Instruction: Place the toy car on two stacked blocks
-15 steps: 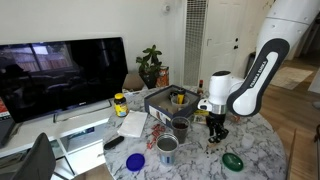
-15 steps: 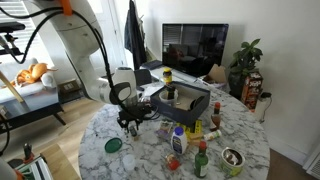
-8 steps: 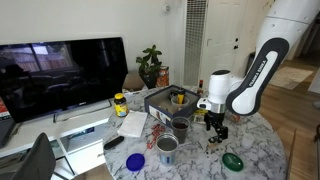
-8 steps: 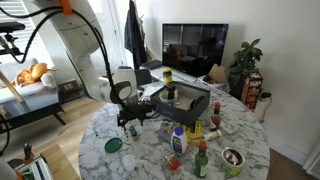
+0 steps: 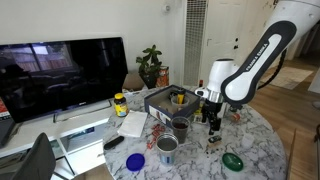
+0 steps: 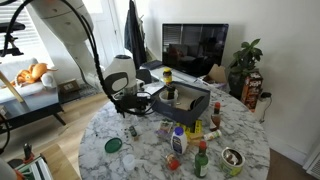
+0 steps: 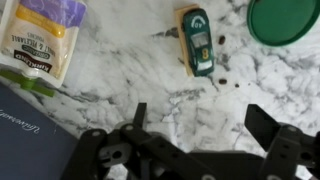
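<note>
The toy car is teal and lies lengthwise on a yellow-edged block stack on the marble table. In both exterior views it is a small dark lump on the tabletop. My gripper hangs open above the table, clear of the car, with only bare marble between its black fingers. From outside, the gripper floats a short way above the car. How many blocks lie under the car cannot be told.
A green lid lies close beside the car. A snack packet and a dark blue box lie on its other side. A black tray, bottles and cups crowd the table.
The jaws opened off the toy car, and the arm lifted up and away, leaving the car resting on the blocks.
</note>
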Available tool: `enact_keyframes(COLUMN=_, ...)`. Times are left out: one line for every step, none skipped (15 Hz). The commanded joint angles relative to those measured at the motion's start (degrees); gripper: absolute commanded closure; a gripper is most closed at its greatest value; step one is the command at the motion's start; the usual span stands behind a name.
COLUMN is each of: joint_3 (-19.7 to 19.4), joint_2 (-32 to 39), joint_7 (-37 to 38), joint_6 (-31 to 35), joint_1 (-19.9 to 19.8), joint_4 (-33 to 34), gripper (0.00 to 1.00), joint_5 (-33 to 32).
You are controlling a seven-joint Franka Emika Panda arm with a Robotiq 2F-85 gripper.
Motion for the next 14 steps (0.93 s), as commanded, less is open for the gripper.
enact_keyframes(joint_3=3.5, joint_2=-6.1, joint_7=2.6, joint_6=0.4, joint_1=-1.9, joint_4=-2.4, gripper=0.0, joint_5=10.6)
enact_keyframes(joint_3=3.0, joint_2=-7.1, joint_7=3.9, joint_6=0.8, joint_1=-1.3, joint_4=-2.4, gripper=0.0, joint_5=12.7)
enact_keyframes(joint_3=2.5, joint_2=-8.2, joint_7=5.1, joint_6=1.1, joint_1=-0.6, joint_4=-2.5, gripper=0.0, joint_5=14.8)
enact_keyframes(joint_3=2.1, joint_2=-9.2, joint_7=6.5, joint_6=1.4, joint_1=0.0, joint_4=-2.6, gripper=0.0, joint_5=16.9)
enact_keyframes(joint_3=1.5, joint_2=-10.1, joint_7=8.1, joint_6=1.7, joint_1=0.7, joint_4=-2.8, gripper=0.0, joint_5=18.5)
enact_keyframes(joint_3=0.9, joint_2=-11.1, joint_7=9.9, joint_6=2.0, joint_1=1.3, joint_4=-3.0, gripper=0.0, joint_5=20.0)
enact_keyframes(joint_3=0.2, joint_2=-11.9, joint_7=11.9, joint_6=2.6, joint_1=1.9, joint_4=-3.3, gripper=0.0, joint_5=21.1)
enact_keyframes(joint_3=-0.8, joint_2=-12.9, joint_7=14.5, joint_6=3.0, joint_1=2.7, joint_4=-3.9, gripper=0.0, joint_5=21.4)
enact_keyframes(joint_3=-1.7, joint_2=-13.8, joint_7=17.3, joint_6=3.5, joint_1=3.5, joint_4=-4.6, gripper=0.0, joint_5=21.6)
enact_keyframes(joint_3=-2.5, joint_2=-14.6, joint_7=19.9, joint_6=3.8, joint_1=4.2, joint_4=-5.3, gripper=0.0, joint_5=21.8)
enact_keyframes(joint_3=-0.9, joint_2=-15.4, joint_7=22.2, joint_6=4.1, joint_1=2.3, joint_4=-6.0, gripper=0.0, joint_5=21.8)
enact_keyframes(joint_3=-0.9, joint_2=-16.4, joint_7=22.0, joint_6=3.0, joint_1=2.2, joint_4=-6.6, gripper=0.0, joint_5=22.0)
enact_keyframes(joint_3=-0.5, joint_2=-17.5, joint_7=21.8, joint_6=1.7, joint_1=2.0, joint_4=-7.2, gripper=0.0, joint_5=22.4)
enact_keyframes(joint_3=-0.3, joint_2=-18.3, joint_7=21.3, joint_6=0.5, joint_1=2.0, joint_4=-7.6, gripper=0.0, joint_5=23.0)
